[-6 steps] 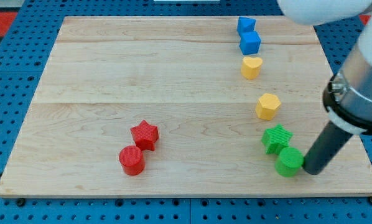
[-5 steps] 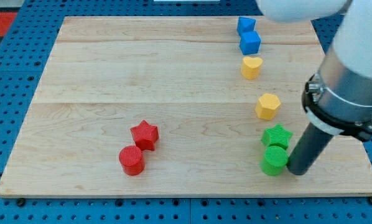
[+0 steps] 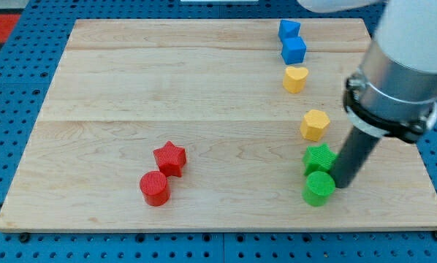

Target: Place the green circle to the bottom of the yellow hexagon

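1. My tip (image 3: 342, 185) is a plain rod with no fingers to open or close.
2. It touches the right side of the green circle (image 3: 319, 188).
3. The green circle sits low right, under the green star (image 3: 319, 158), which is below the yellow hexagon (image 3: 314, 125).
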